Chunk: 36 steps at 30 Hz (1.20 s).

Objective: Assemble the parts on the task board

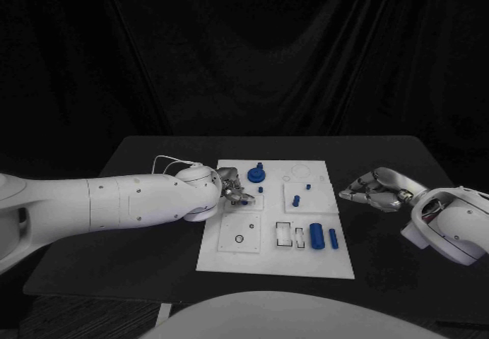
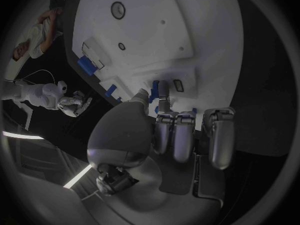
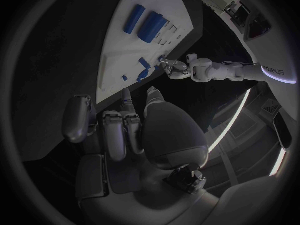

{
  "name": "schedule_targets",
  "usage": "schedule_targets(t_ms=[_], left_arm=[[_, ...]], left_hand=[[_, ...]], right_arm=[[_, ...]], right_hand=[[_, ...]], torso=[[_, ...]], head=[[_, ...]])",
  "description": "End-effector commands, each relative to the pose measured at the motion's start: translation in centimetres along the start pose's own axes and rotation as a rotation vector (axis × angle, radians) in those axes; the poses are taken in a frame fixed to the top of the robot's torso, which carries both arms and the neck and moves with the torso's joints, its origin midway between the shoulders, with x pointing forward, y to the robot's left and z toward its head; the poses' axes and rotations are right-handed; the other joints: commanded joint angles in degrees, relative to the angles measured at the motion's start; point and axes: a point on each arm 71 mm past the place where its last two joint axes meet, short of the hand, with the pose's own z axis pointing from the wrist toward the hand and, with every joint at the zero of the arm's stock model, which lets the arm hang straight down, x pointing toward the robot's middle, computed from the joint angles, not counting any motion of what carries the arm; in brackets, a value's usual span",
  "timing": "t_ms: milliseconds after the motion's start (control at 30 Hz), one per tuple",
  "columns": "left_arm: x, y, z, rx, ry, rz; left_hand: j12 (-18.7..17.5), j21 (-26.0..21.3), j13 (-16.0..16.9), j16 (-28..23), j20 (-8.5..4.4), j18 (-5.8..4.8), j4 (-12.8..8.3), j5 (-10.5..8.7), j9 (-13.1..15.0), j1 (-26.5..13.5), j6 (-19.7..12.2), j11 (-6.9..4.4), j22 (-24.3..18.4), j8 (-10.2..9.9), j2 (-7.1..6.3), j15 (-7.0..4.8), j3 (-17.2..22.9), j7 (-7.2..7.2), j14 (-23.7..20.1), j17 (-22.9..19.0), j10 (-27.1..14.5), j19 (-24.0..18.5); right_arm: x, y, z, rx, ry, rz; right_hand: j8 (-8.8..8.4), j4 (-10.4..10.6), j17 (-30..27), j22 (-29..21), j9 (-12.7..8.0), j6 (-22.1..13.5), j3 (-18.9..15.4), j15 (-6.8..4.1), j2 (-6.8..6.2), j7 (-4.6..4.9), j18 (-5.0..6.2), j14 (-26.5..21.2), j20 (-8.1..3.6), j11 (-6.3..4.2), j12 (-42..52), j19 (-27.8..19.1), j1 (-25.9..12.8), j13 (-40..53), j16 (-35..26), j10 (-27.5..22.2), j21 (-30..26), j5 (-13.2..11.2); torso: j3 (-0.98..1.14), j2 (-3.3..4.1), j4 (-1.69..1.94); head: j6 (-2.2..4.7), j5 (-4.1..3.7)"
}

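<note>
Board mid-table, blue parts on it: knob far, cylinder near right. Left hand over board's left middle, fingertips pinching small blue part; lower slowly, keep upright. Right hand beside right edge, curled, holding nothing.

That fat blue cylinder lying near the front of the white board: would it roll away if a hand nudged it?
Probably. The cylinder lies on its side on the flat board, so a sideways push would likely roll it. It looks like stiff plastic, probably light. Its smooth, round surface may be slippery to pinch.
</note>
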Motion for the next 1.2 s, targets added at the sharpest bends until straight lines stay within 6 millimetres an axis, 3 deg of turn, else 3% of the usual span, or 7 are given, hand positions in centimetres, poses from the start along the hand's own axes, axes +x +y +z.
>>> schedule_targets(t_ms=[33,333,600,633,967,1200], left_arm=[[0.92,0.31,0.04,-0.022,0.053,0.022],[0.99,0.36,0.11,-0.034,0.063,0.029],[1.06,0.42,0.22,-0.045,0.074,0.038],[1.06,0.42,0.24,-0.046,0.075,0.038],[1.02,0.32,0.32,-0.038,0.069,0.036],[0.82,0.06,0.33,-0.005,0.039,0.016]], left_hand=[[0.21,-0.42,14.99,-0.23,0.16,0.41,-0.01,-0.40,0.14,-1.27,0.11,0.36,10.33,0.11,-0.01,0.19,-0.92,0.22,5.79,14.68,5.85,2.06],[0.21,-0.50,14.99,-0.10,-0.08,0.41,-0.03,-0.57,2.68,-4.46,0.05,0.06,10.41,2.21,0.62,-0.06,-3.47,-0.17,5.85,14.82,5.85,2.06],[0.21,-0.59,14.99,-0.05,-0.62,0.41,-0.09,-0.61,10.32,-4.65,-1.22,-0.67,10.56,8.10,1.63,-0.66,-5.32,-1.04,5.87,14.88,5.85,2.11],[0.21,-0.64,14.99,-0.02,-0.80,0.42,-0.09,-0.60,13.26,-4.68,-2.68,-0.80,10.59,9.98,1.98,-0.76,-5.94,-1.16,5.88,14.91,5.85,2.12],[0.21,-0.71,14.99,0.05,-0.96,0.40,0.08,-0.58,19.46,-7.63,-5.05,-0.95,10.75,13.84,2.73,-0.92,-8.83,-1.37,5.91,14.99,5.85,2.18],[0.21,-0.70,14.99,0.15,-1.03,0.38,0.16,-0.67,22.05,-11.73,-6.36,-0.97,10.88,14.97,1.71,-0.99,-13.19,-1.36,5.95,15.09,5.85,2.23]], right_arm=[[0.10,-0.14,-0.03,0.015,0.000,0.000],[0.08,-0.16,-0.06,0.015,-0.001,0.001],[0.08,-0.16,-0.07,0.015,-0.001,0.001],[0.08,-0.16,-0.07,0.015,-0.001,0.001],[0.05,-0.18,-0.10,0.014,-0.004,0.001],[0.03,-0.21,-0.14,0.014,-0.005,0.001]], right_hand=[[0.30,0.05,15.10,8.87,-0.07,-0.26,-0.23,0.24,0.00,-0.13,1.05,6.16,-0.01,0.15,0.20,-0.50,0.48,15.09,0.17,5.98,-0.16,0.24],[0.31,0.07,15.10,8.87,-0.07,-0.26,-0.27,0.24,0.01,-0.13,1.04,6.16,-0.02,0.15,0.20,-0.49,0.51,15.09,0.17,5.98,-0.17,0.30],[0.31,0.07,15.10,8.87,-0.07,-0.26,-0.27,0.24,0.01,-0.13,1.04,6.16,-0.02,0.15,0.20,-0.49,0.51,15.09,0.17,5.98,-0.17,0.30],[0.31,0.07,15.10,8.87,-0.07,-0.26,-0.27,0.24,0.01,-0.13,1.04,6.16,-0.02,0.15,0.20,-0.49,0.51,15.09,0.17,5.98,-0.17,0.30],[0.32,0.14,15.10,8.75,-0.08,-0.26,-0.36,0.24,0.01,-0.12,1.13,6.16,-0.02,0.15,0.20,-0.69,0.51,15.09,0.17,5.98,-0.57,0.32],[0.32,0.16,15.10,8.73,-0.08,-0.27,-0.38,0.24,0.01,-0.12,1.15,6.16,-0.02,0.15,0.20,-0.73,0.50,15.09,0.17,5.98,-0.65,0.31]], torso=[[0.00,0.00,0.02],[0.00,0.00,-0.02],[0.00,0.00,-0.01],[0.00,0.00,-0.02],[-0.01,0.03,-0.01],[-0.01,0.02,0.01]], head=[[0.01,-0.09],[0.01,-0.02],[0.01,0.02],[0.01,0.03],[0.01,0.08],[0.01,-0.04]])
